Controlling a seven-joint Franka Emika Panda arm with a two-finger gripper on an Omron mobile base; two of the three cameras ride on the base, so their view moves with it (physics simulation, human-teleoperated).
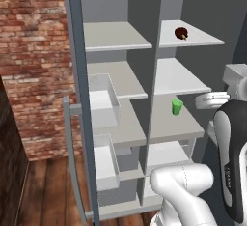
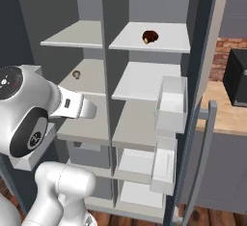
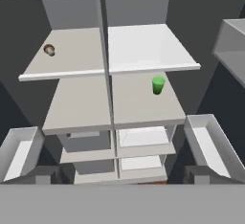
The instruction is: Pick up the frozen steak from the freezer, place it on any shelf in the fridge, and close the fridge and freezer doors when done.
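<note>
Slate-grey cabinet (image 1: 147,75), doors (image 2: 205,51) open: frozen steak (image 1: 181,33) sits on the right column's top shelf (image 1: 207,40), high above and slightly right of my end effector (image 3: 122,177), which is released and empty; I judge door-closing comes next

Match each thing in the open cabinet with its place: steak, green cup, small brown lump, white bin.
Things:
1. steak
2. green cup
3. small brown lump
4. white bin

Places:
A. on the inside of the open door
B. right column, third shelf down
C. left column, second shelf down
D. right column, highest shelf in view

Pairs: 1-D, 2-B, 3-C, 4-A
</note>
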